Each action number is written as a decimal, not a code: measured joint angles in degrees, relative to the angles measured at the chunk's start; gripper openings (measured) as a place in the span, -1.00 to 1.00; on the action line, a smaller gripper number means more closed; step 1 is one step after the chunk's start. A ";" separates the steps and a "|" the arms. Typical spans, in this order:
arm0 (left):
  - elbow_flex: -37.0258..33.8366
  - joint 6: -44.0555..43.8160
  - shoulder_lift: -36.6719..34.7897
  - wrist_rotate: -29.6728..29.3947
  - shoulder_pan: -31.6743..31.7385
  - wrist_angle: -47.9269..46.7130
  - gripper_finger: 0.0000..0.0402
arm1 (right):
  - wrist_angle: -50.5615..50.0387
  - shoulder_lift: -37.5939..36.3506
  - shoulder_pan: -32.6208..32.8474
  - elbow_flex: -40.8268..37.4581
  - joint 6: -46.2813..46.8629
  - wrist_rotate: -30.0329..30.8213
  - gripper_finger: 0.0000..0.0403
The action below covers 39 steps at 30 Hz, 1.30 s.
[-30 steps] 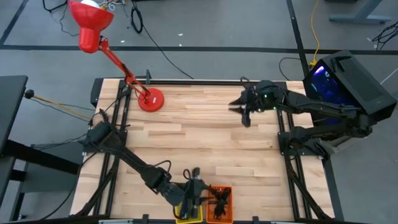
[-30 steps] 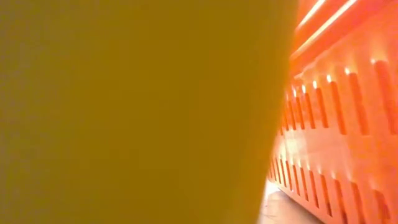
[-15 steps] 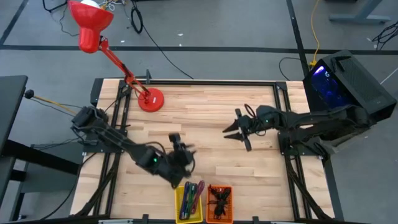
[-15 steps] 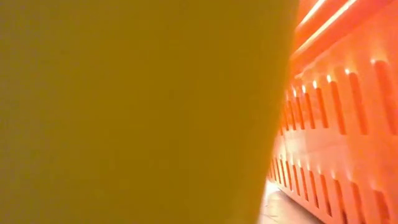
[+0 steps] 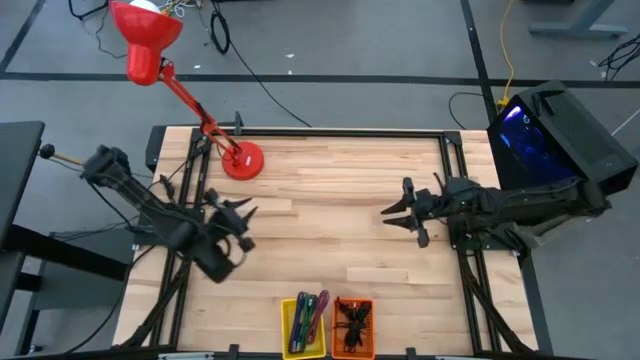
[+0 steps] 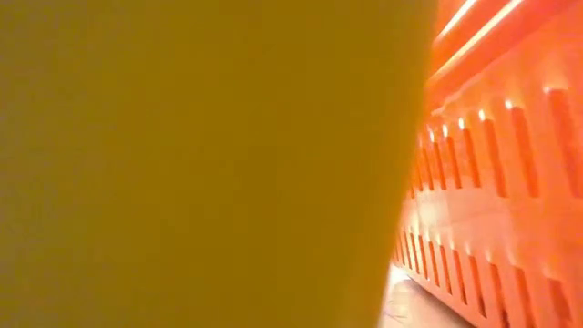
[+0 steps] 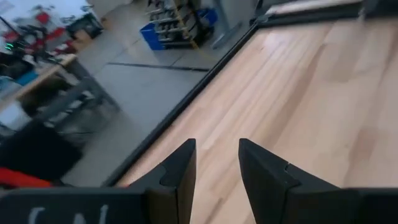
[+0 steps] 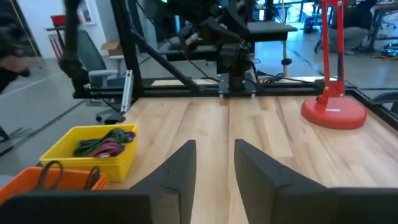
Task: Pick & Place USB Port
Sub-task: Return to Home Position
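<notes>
Left gripper [image 7: 216, 142], right gripper [image 8: 214, 144]: jaws parted, empty | black USB cables [image 5: 352, 326] inside orange plastic bin [image 5: 352, 301], well apart, nearer right.

Grey floor [image 5: 350, 40] surrounds the wooden table [image 5: 330, 190] bearing a red lamp [image 5: 146, 38].

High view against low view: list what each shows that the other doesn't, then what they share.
Only high: the red lamp, left gripper and right gripper, both open, black USB cables in the orange bin. Only low: the orange bin's slotted wall, close up. Both: yellow bin, orange bin and table top.
</notes>
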 joint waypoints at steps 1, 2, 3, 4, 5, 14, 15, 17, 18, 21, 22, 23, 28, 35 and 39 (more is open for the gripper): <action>-2.46 -1.56 -2.38 -0.28 -1.02 0.78 -0.37 | -0.21 -1.45 0.01 -0.85 0.34 0.06 -0.45; -4.78 -2.61 -4.84 -0.65 -2.06 1.69 -0.37 | -0.20 -2.75 0.02 -1.68 1.00 0.27 -0.45; -6.98 -3.11 -7.02 -1.28 -2.93 3.28 -0.37 | -0.21 -3.86 0.02 -2.42 1.43 0.72 -0.45; -9.07 -2.97 -8.98 -2.06 -3.74 4.85 -0.37 | -0.19 -4.87 0.02 -3.11 1.92 1.24 -0.45; -11.13 -2.71 -10.81 -3.22 -4.48 6.08 -0.37 | -0.02 -5.70 0.02 -3.75 2.25 1.78 -0.45; -28.68 -6.18 -21.90 -14.21 -5.98 18.85 -0.37 | 9.18 -8.20 0.00 -11.77 2.94 1.79 -0.45; -30.71 -6.09 -22.34 -14.15 -5.92 21.31 -0.37 | 11.22 -8.16 0.00 -13.25 3.54 1.79 -0.45; -34.02 -5.95 -23.00 -13.94 -5.91 25.08 -0.37 | 15.25 -8.19 0.00 -16.16 5.13 1.79 -0.45; -35.37 -6.01 -23.22 -13.96 -5.91 26.79 -0.37 | 17.30 -8.19 0.00 -17.74 5.88 1.79 -0.45; -39.12 -5.99 -23.30 -13.81 -5.93 31.38 -0.37 | 15.21 -7.94 0.00 -18.55 7.76 1.83 -0.45; -40.11 -6.03 -23.30 -13.51 -5.98 33.33 -0.37 | 14.53 -8.00 0.00 -18.55 8.73 1.81 -0.45; -41.04 -6.04 -23.30 -12.92 -5.98 35.30 -0.37 | 14.09 -7.93 0.00 -18.55 9.91 1.81 -0.45; -45.11 -6.01 -23.26 -10.61 -6.66 42.09 -0.37 | 13.61 -7.53 0.00 -18.51 13.51 1.79 -0.45; -48.96 -12.03 -23.20 -5.08 -8.41 45.48 -0.37 | 13.65 -7.49 0.00 -18.51 12.64 1.79 -0.45; -48.94 -10.98 -23.13 4.31 -8.38 45.75 -0.37 | 13.68 -7.50 0.00 -18.49 12.62 1.79 -0.45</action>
